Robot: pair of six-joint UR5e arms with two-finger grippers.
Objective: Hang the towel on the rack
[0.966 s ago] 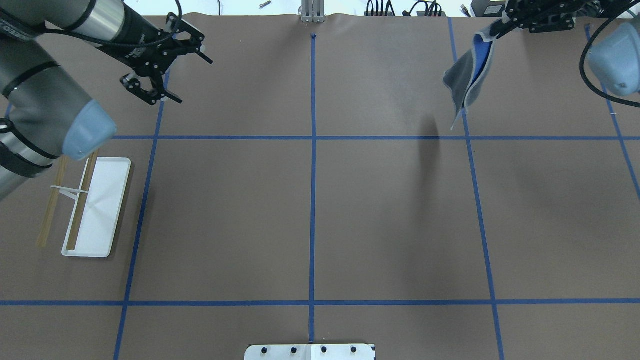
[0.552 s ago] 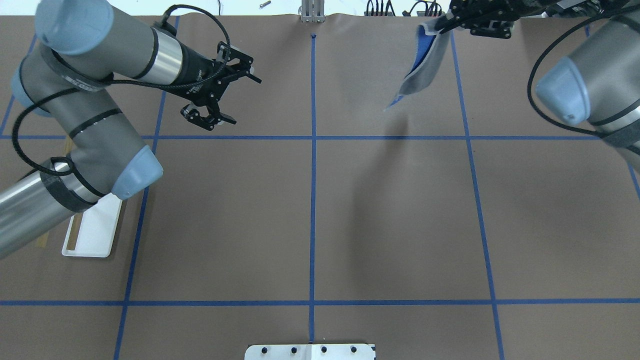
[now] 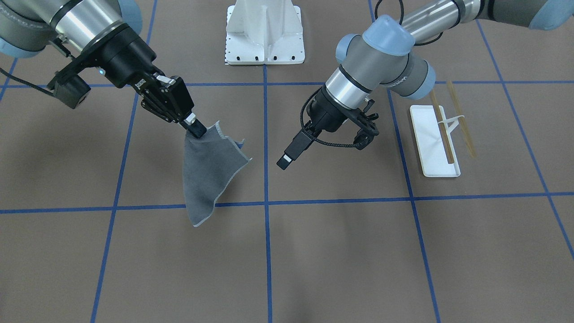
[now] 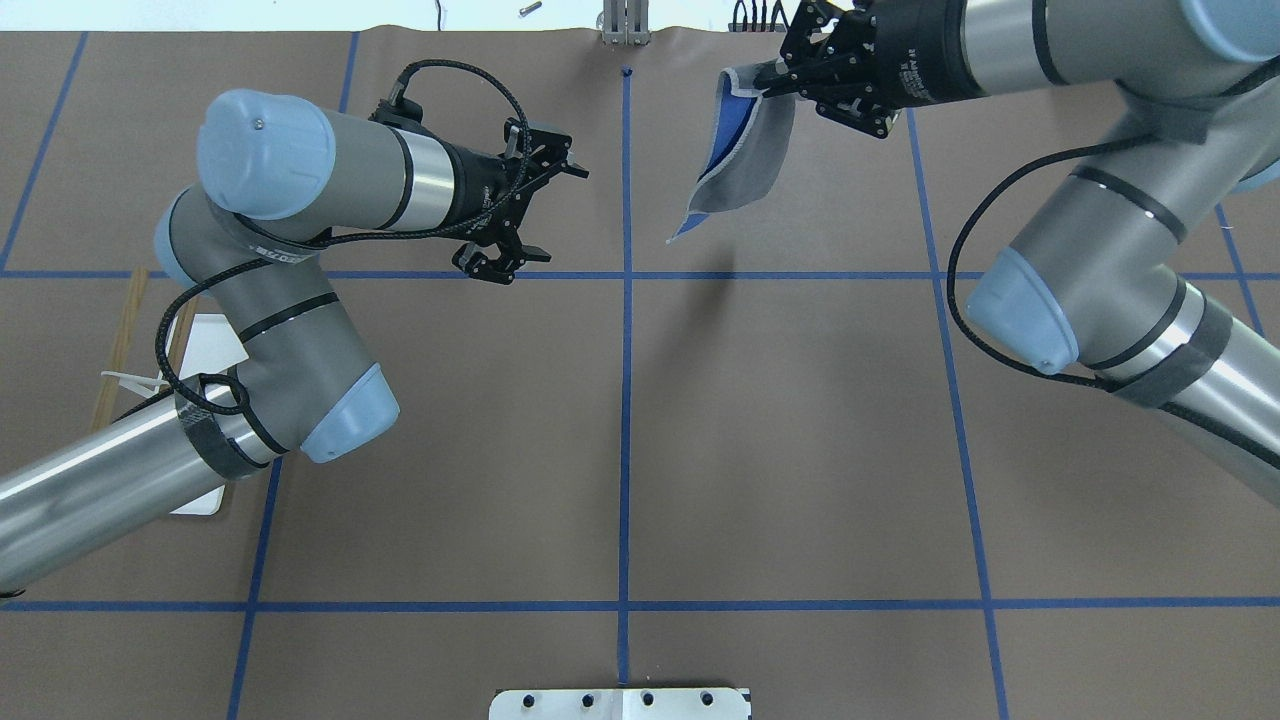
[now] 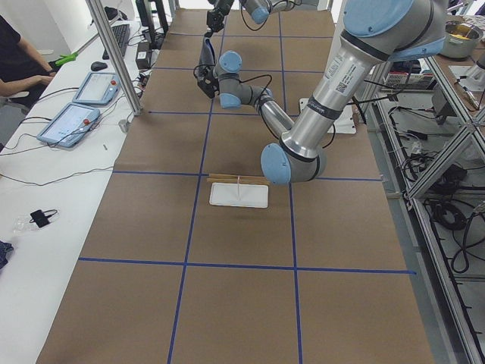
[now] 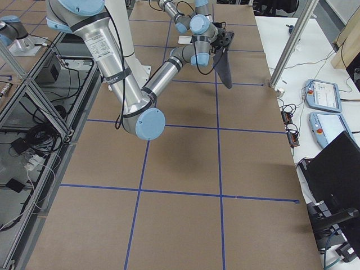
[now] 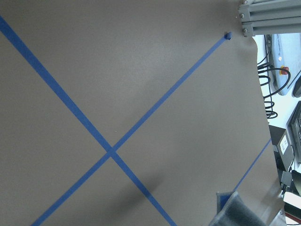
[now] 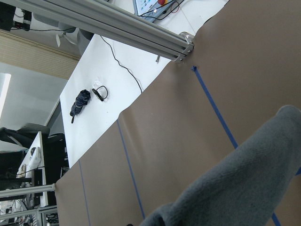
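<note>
My right gripper (image 3: 197,130) is shut on one corner of the dark grey towel (image 3: 213,172). The towel hangs free above the table, right of the centre line in the overhead view (image 4: 748,160), and its blue reverse side shows there. My left gripper (image 4: 553,213) is open and empty, just left of the centre line, its fingers pointing toward the towel. The rack (image 3: 437,143) stands on the table's left side, with a white base and two wooden rods (image 3: 463,121). In the overhead view my left arm covers most of the rack (image 4: 213,340). A towel corner (image 7: 235,212) shows in the left wrist view.
The large white bolted pedestal (image 3: 264,31) stands at the robot's side of the table. An aluminium post (image 4: 625,25) stands at the far edge. Blue tape lines (image 4: 625,400) grid the brown table cover. Tablets and cables lie on a side desk (image 5: 76,106).
My right gripper has carried the towel leftward toward the centre line. My left arm has swung right, bringing its open gripper near the centre and covering most of the rack.
</note>
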